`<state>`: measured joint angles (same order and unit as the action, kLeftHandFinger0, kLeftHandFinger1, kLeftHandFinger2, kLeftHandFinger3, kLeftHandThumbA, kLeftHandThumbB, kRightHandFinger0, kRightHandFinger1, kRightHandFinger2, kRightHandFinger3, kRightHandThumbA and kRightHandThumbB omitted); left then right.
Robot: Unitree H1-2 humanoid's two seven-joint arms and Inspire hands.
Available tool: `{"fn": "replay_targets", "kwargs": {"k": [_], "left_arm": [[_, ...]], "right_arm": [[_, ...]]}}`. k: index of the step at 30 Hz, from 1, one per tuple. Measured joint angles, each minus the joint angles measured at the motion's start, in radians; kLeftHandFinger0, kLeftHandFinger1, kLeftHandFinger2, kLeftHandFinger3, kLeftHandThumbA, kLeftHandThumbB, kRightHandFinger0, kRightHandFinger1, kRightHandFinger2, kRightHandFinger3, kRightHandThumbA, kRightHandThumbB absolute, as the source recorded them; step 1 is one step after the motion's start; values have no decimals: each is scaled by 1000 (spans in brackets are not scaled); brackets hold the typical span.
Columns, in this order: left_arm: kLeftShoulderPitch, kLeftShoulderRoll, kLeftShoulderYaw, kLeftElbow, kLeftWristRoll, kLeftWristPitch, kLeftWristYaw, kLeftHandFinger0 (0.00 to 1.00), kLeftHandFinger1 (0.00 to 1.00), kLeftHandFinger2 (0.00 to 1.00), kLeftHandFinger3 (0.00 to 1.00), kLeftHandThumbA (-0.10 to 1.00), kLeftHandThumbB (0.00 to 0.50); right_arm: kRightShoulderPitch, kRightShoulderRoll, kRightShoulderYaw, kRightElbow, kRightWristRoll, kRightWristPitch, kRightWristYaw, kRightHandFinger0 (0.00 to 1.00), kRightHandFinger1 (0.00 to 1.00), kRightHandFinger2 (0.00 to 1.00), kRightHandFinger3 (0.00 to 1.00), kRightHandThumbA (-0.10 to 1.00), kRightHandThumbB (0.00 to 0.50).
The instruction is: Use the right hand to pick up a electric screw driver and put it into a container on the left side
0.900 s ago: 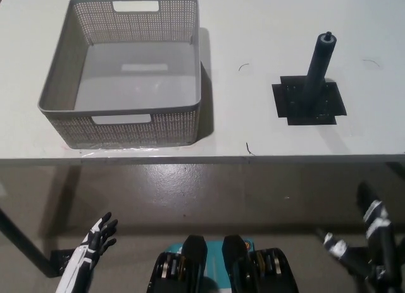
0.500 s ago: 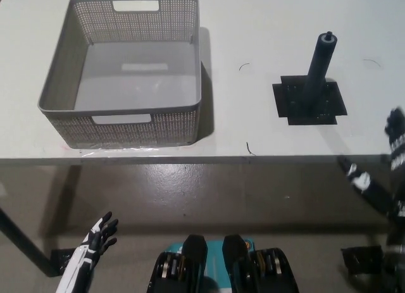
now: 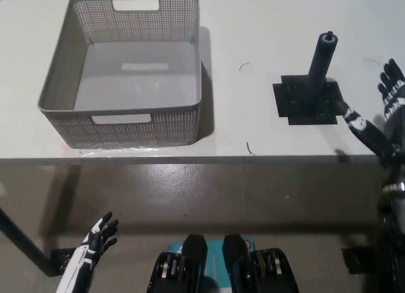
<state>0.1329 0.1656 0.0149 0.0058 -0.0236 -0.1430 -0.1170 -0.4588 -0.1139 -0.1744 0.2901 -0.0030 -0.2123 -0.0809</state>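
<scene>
Ideally the empty, open-fingered right hand [image 3: 386, 109] should wrap the upright electric screwdriver [image 3: 319, 68] squarely around its shaft before lifting.

We see the right hand [image 3: 385, 109] risen from below the table [image 3: 253, 27] edge to tabletop level, fingers apart, now just right of the upright screwdriver [image 3: 318, 68], not touching it.

Standing upright on a black square pad [image 3: 308, 102] on the white table [image 3: 253, 40]: dark electric screw driver [image 3: 318, 65]. Sitting well apart to its left: grey perforated container [image 3: 126, 71]. Hovering just right of the pad, fingers spread, holding nothing: black right hand [image 3: 380, 112]. Resting low at near left, below the table edge: white left hand [image 3: 88, 252].
</scene>
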Motion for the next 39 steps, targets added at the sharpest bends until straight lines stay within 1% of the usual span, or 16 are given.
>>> {"fn": "replay_targets", "kwargs": {"k": [1,3,7,10,13,15,16,18,21,23,25,29,32,34,35,39], "left_arm": [[0,0,0,1,0,0,0,1000,1000,1000,1000,1000,29],[0,0,0,1,0,-1,0,1000,1000,1000,1000,1000,26],[2,0,-1,3,0,-4,0,1000,1000,1000,1000,1000,18],[8,0,-1,5,-1,-6,0,1000,1000,1000,1000,1000,27],[14,0,-1,6,0,-8,0,1000,1000,1000,1000,1000,27],[19,0,-1,6,0,-9,0,1000,1000,1000,1000,1000,20],[20,0,-1,6,0,-10,0,1000,1000,1000,1000,1000,19],[23,0,-1,6,0,-12,0,1000,1000,1000,1000,1000,27],[24,0,-1,8,-1,-16,0,1000,1000,1000,1000,1000,41],[24,0,-1,8,-1,-17,0,1000,1000,1000,1000,1000,35],[24,0,-1,8,-1,-17,0,1000,1000,1000,1000,1000,36],[24,0,-1,8,-2,-17,0,1000,1000,1000,1000,1000,38],[23,0,-1,8,-1,-18,0,1000,1000,1000,1000,1000,27],[23,0,-1,8,-1,-18,0,1000,1000,1000,1000,1000,41],[23,0,0,8,-1,-18,0,1000,1000,1000,1000,1000,42],[21,0,0,8,-2,-18,0,1000,1000,1000,1000,1000,31]], "right_arm": [[-20,-4,-1,33,-1,3,-2,1000,1000,1000,1000,1000,424],[-57,-12,-2,99,-2,11,-5,1000,1000,1000,1000,1000,444],[-104,-25,2,202,-7,17,-12,1000,1000,1000,1000,1000,467],[-128,-29,5,275,-12,17,-19,1000,1000,1000,1000,1000,451],[-144,-29,6,324,-12,17,-21,1000,1000,1000,1000,1000,410],[-161,-29,6,361,-11,17,-21,1000,1000,1000,1000,1000,416],[-168,-29,6,375,-11,17,-21,1000,1000,1000,1000,1000,431],[-195,-29,7,415,-11,19,-21,1000,1000,1000,1000,1000,435],[-224,-29,13,466,-14,19,-23,1000,1000,1000,1000,989,418],[-248,-30,21,514,-18,16,-27,1000,1000,1000,1000,982,433],[-269,-32,26,562,-22,13,-33,1000,1000,1000,1000,975,424],[-307,-33,38,647,-28,-4,-45,1000,1000,1000,1000,964,439],[-329,-33,42,687,-29,-15,-50,1000,1000,1000,1000,962,456],[-344,-34,46,718,-30,-24,-54,1000,1000,1000,1000,955,467],[-353,-34,48,736,-30,-28,-57,1000,1000,1000,1000,957,486],[-390,-34,49,805,-29,-45,-59,1000,1000,1000,1000,956,487]]}}
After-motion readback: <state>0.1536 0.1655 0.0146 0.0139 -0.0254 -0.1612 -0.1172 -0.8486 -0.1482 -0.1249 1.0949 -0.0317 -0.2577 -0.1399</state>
